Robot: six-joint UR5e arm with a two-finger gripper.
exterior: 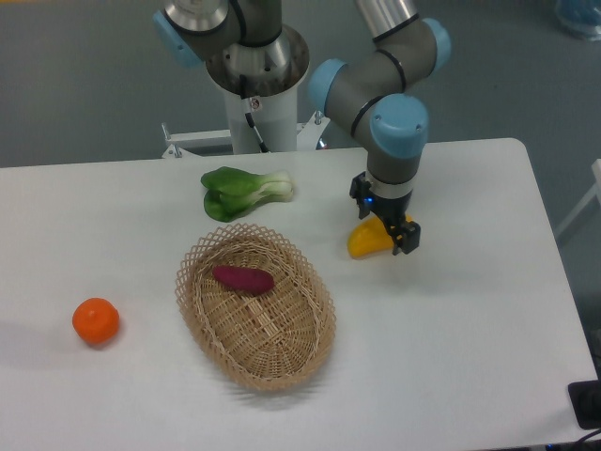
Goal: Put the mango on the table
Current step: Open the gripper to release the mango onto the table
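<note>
White table (470, 319), grey floor behind. Mango (366, 242) low at about 2 o'clock from wicker basket (255, 305), apparently touching tabletop. Gripper (394, 235) opening around mango's right end. Step: set-down. Next: lift straight up, avoiding rolling fruit.

The wicker basket (255, 305) is sitting on the table (470, 329), and everything else but the sweet potato is lying around it. The sweet potato (243, 278) is lying inside the basket, toward its far rim. The leafy greens (242, 192) are lying behind the basket. The round fruit (96, 320) is sitting to the basket's left, well apart. The mango (367, 241) is lying to the basket's right and a little behind — with the gripper (396, 234) standing over its right end.
</note>
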